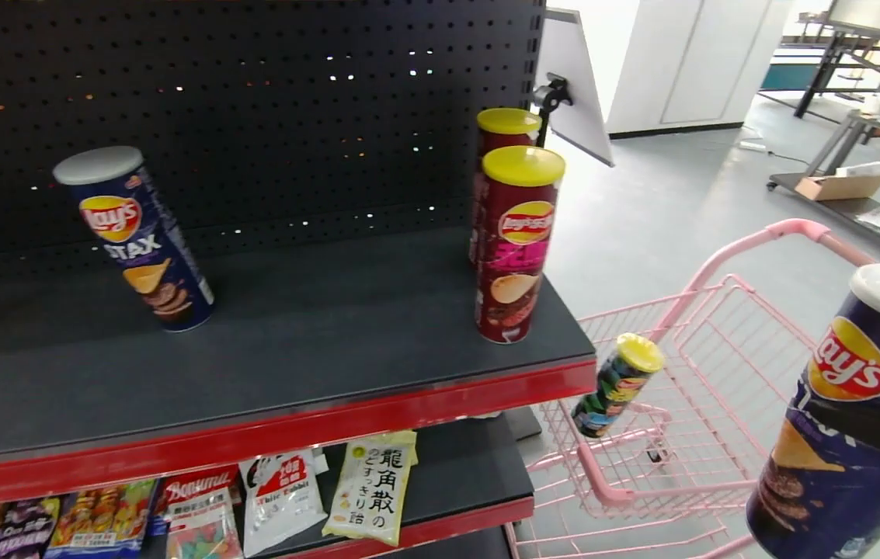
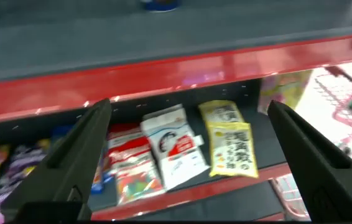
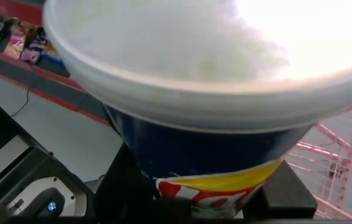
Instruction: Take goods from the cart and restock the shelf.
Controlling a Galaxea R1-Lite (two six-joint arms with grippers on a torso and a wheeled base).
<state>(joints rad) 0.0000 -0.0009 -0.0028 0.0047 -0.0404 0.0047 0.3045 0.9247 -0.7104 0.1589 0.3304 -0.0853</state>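
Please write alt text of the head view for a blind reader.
A dark blue cylindrical chip can with a white lid is in the right foreground, beside a pink wire cart. On the black shelf stand a matching blue can and two maroon yellow-lidded cans.

Right of the black shelf board with a red front lip (image 1: 292,349), a dark blue crisp tube with a white lid (image 1: 851,419) is cut off by the head view's edge. On the board, a maroon yellow-lidded tube (image 1: 517,248) hides most of a second maroon tube (image 1: 508,123). Below the board, colourful snack packets (image 1: 98,520) run off the bottom edge.
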